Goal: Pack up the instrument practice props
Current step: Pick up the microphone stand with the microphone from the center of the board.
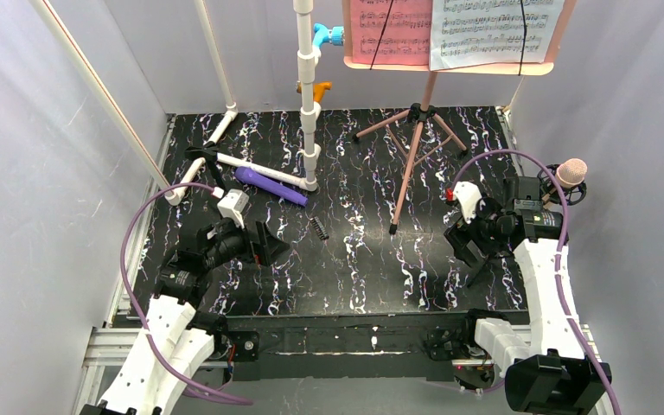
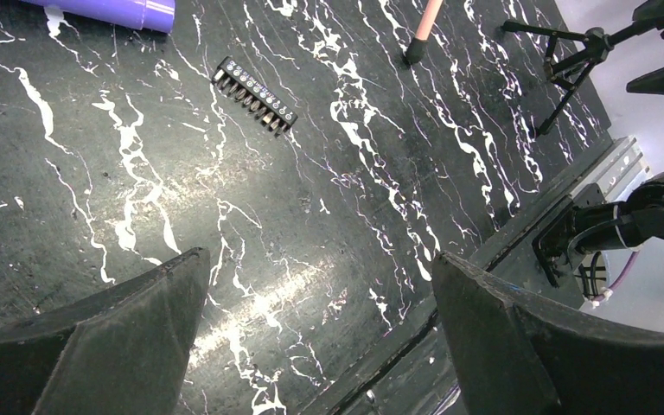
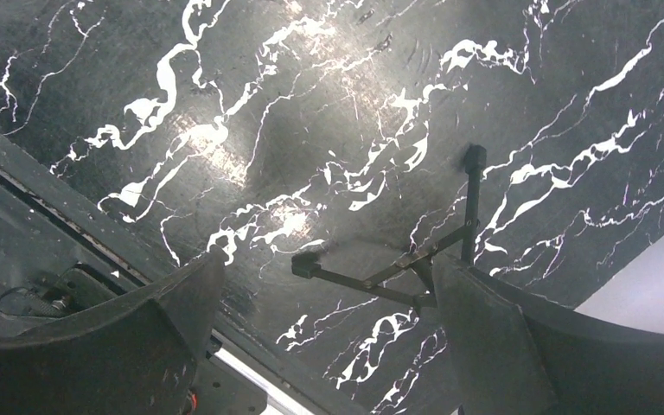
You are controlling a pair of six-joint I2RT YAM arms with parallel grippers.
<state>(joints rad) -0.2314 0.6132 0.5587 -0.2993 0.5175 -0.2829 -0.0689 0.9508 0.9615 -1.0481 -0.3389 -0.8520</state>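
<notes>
Toppling is the main hazard: the pink music stand (image 1: 417, 112) rises on thin legs ahead of and between both sets of jaws, with sheet-music pages (image 1: 454, 30) on its desk. Left jaws and right jaws both stand spread wide, holding nothing. A nudged leg could tip it. The purple tube (image 2: 112, 10) lies beyond the left jaws, past a black clip (image 2: 253, 95); being round, it may roll when pinched. A small black tripod (image 3: 415, 264) just under the right jaws could snag.
</notes>
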